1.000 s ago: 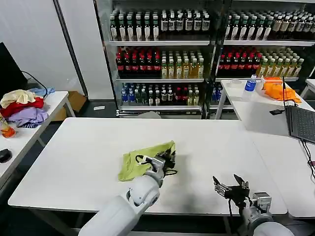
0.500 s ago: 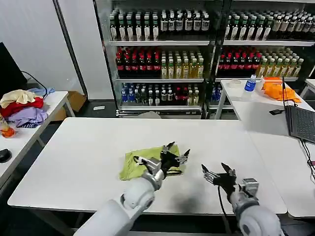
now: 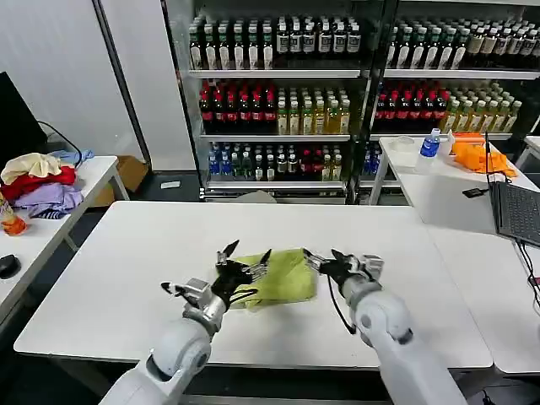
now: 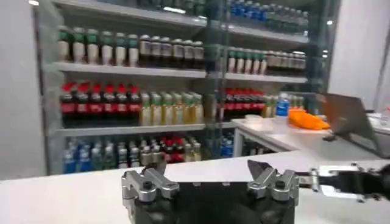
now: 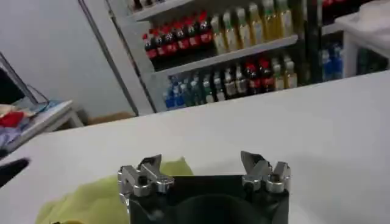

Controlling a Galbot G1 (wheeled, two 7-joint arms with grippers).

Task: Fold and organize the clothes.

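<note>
The lime yellow-green T-shirt (image 3: 283, 277) lay crumpled into a rough, partly folded heap on the white bench (image 3: 126, 278), near the middle and a little toward the near edge. In the right wrist view a patch of the same fabric (image 5: 91, 198) showed just beyond the pincer body.

The left pincer (image 3: 243, 260) sat at the shirt's left edge, well above the bench, its fingers spread apart and holding nothing. The left wrist view showed the same fingers (image 4: 149, 182) standing wide, with empty air between them and the drinks shelves (image 4: 140, 85) behind.

The right pincer (image 3: 323, 259) sat at the shirt's right edge, just beside the fabric, its fingers also spread and empty. From its own wrist camera the two fingers (image 5: 143, 173) stood well apart above the bench top.

The two pincers thus flanked the shirt, one on each side, at about the same depth.

On the far left side bench lay a pile of red, cream and lavender clothes (image 3: 35, 181). On the far right bench were an orange cloth (image 3: 477, 154) and an open laptop (image 3: 516, 211).
</note>
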